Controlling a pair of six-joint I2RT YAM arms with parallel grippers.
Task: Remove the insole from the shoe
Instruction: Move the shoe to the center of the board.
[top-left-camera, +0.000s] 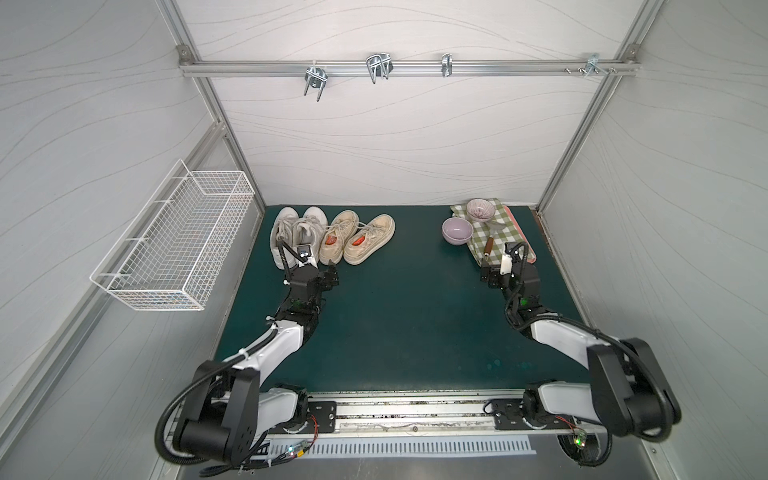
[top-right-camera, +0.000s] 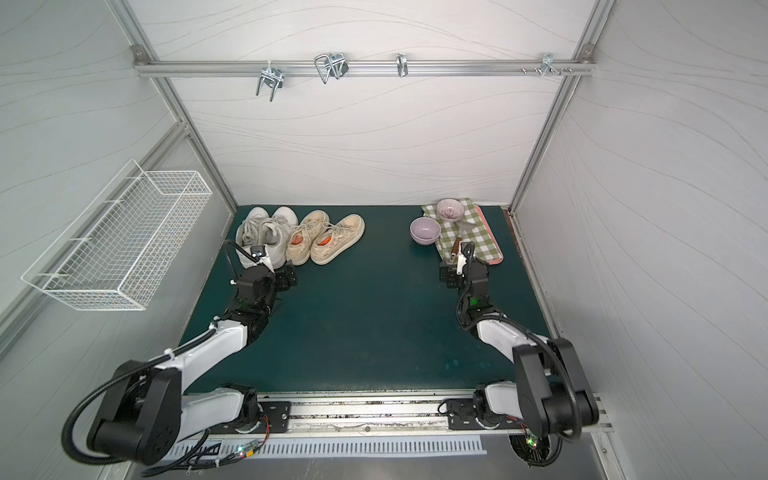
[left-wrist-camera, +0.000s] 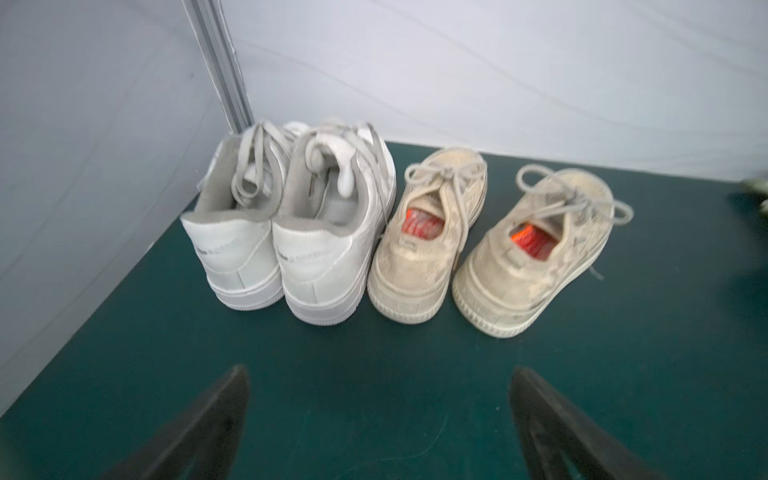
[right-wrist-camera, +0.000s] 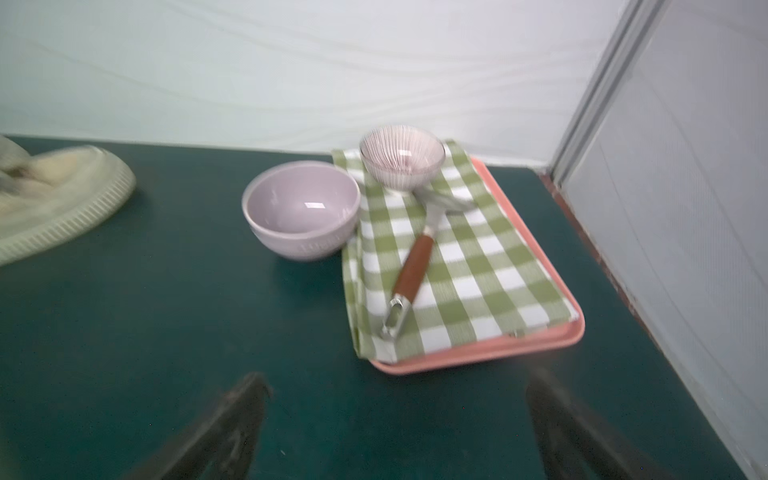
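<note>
Two beige sneakers (left-wrist-camera: 415, 266) (left-wrist-camera: 519, 286) stand side by side at the back left of the green mat, heels toward me. An orange insole (left-wrist-camera: 419, 226) (left-wrist-camera: 530, 243) shows inside each, also in a top view (top-left-camera: 331, 240). A pair of white sneakers (left-wrist-camera: 324, 257) stands just left of them. My left gripper (left-wrist-camera: 380, 374) (top-left-camera: 332, 276) hovers open over bare mat, a short way in front of the heels, touching nothing. My right gripper (right-wrist-camera: 397, 384) (top-left-camera: 490, 274) is open and empty at the right side, far from the shoes.
A lilac bowl (right-wrist-camera: 301, 208) sits beside a pink tray (right-wrist-camera: 540, 345) that carries a green checked cloth (right-wrist-camera: 478, 266), a striped bowl (right-wrist-camera: 401, 156) and a brown-handled utensil (right-wrist-camera: 413, 266). A wire basket (top-left-camera: 178, 241) hangs on the left wall. Metal hooks (top-left-camera: 378, 66) hang on the back rail.
</note>
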